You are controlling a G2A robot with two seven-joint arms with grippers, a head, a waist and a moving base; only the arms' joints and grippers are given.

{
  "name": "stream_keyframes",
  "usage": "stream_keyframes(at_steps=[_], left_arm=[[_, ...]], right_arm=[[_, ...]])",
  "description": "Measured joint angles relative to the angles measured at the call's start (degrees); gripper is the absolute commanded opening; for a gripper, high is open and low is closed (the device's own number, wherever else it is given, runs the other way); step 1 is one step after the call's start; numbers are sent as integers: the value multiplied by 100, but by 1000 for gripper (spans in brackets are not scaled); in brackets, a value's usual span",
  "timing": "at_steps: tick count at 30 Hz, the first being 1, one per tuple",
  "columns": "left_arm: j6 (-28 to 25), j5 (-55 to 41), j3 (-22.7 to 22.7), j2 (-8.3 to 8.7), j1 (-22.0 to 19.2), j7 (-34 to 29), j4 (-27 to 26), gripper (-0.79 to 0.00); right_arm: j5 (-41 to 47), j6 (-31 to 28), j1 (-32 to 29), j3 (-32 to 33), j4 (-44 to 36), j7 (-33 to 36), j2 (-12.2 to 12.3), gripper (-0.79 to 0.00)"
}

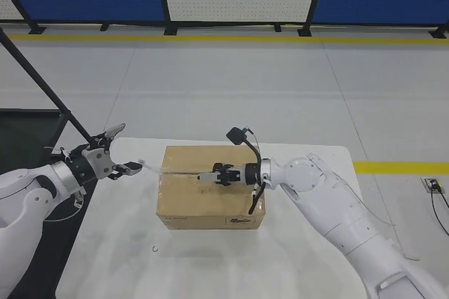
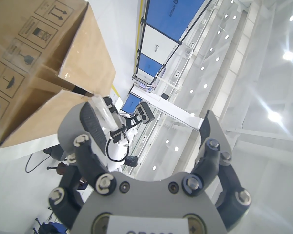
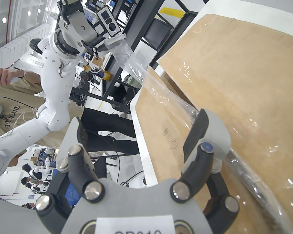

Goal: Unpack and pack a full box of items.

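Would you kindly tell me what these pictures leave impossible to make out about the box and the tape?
1. Contents of the box: in every view the top flaps cover them.
2. Where the tape leaves the box: right wrist view, a finger of the right end effector stands in front of that spot.
3. The small dark thing on the table: top view, too small to name.

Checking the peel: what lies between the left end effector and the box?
A stretched strip of clear tape, shown in the right wrist and top views.
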Motion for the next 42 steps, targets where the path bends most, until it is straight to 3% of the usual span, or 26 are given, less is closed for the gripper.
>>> stream_keyframes(at_steps=[13,19,25,32,37,42], left_arm=[[-111,-341,-400,-10,278,43,126,0],[18,-1730,-757,-76,756,77,131,0],[43,-2933,-1160,-111,1450,-223,-266,0],[-550,-2685,-1034,-189,1934,470,-875,0],[-1019,-3018,-886,-297,1859,940,-798,0],[-1315,-3420,-1072,-355,1959,1007,-634,0]], right_arm=[[15,-126,95,9,233,-62,-132,0],[80,-416,71,87,200,-38,-153,0],[207,-834,-56,274,18,69,-102,0],[212,-427,-122,305,-33,95,-110,0],[-15,-46,-52,121,54,37,-202,0],[-47,137,24,5,232,32,-300,0]])
